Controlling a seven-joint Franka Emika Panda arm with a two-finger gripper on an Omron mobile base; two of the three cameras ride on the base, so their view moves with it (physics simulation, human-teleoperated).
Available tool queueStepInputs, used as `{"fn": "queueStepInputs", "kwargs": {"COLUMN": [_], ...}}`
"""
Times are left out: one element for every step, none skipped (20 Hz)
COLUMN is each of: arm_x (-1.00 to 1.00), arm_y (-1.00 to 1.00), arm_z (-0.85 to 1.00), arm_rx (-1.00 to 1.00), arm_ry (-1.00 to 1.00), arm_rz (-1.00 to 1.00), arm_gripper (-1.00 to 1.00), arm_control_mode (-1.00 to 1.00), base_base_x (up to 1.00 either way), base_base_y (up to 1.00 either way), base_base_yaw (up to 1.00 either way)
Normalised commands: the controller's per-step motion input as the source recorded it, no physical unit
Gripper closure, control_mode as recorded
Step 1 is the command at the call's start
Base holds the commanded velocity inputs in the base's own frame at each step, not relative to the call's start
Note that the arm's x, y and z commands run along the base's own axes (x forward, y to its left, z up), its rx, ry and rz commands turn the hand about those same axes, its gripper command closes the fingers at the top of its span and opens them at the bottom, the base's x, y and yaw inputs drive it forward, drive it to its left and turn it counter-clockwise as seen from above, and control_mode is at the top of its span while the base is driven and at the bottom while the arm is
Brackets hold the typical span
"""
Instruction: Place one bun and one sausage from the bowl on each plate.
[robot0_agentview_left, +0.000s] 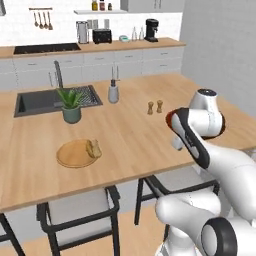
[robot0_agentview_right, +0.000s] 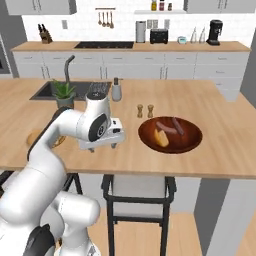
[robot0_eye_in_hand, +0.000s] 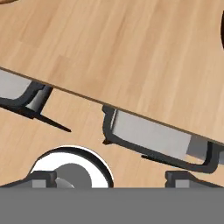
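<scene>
Between the bowl (robot0_agentview_right: 170, 135) and the plate (robot0_agentview_left: 76, 153) you have open counter (robot0_agentview_left: 130, 135) — a wide bare lane. The shakers (robot0_agentview_right: 146, 110) stand just behind the bowl; plant (robot0_agentview_left: 71, 104) and bottle (robot0_agentview_left: 113, 91) crowd the sink (robot0_agentview_left: 40, 101) side.

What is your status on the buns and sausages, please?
Claw open, empty, over counter edge. Bowl holds two sausages and one bun. Plate carries second bun, no sausage. Shakers stand near bowl.

Bright, even rendered light; soft faint shadows, no glare, slightly coarse resolution.
</scene>
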Motion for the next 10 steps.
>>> {"fn": "queueStepInputs", "kwargs": {"arm_x": [0.0,0.0,0.0,0.0,0.0,0.0,0.0,0.0,0.0,0.0], "arm_y": [0.0,0.0,0.0,0.0,0.0,0.0,0.0,0.0,0.0,0.0], "arm_z": [0.0,0.0,0.0,0.0,0.0,0.0,0.0,0.0,0.0,0.0], "arm_rx": [0.0,0.0,0.0,0.0,0.0,0.0,0.0,0.0,0.0,0.0], "arm_ry": [0.0,0.0,0.0,0.0,0.0,0.0,0.0,0.0,0.0,0.0], "arm_rz": [0.0,0.0,0.0,0.0,0.0,0.0,0.0,0.0,0.0,0.0], "arm_gripper": [-1.0,-1.0,-1.0,-1.0,-1.0,-1.0,-1.0,-1.0,-1.0,-1.0], "arm_control_mode": [1.0,1.0,1.0,1.0,1.0,1.0,1.0,1.0,1.0,1.0], "base_base_x": [0.19,0.22,0.16,0.06,0.07,0.24,0.42,0.63,0.67,0.69], "base_base_y": [-0.89,-0.88,-0.91,-0.89,-0.88,-0.71,-0.44,-0.15,-0.05,-0.13], "base_base_yaw": [-0.15,-0.1,-0.08,-0.09,-0.09,-0.08,0.0,0.0,0.03,0.02]}}
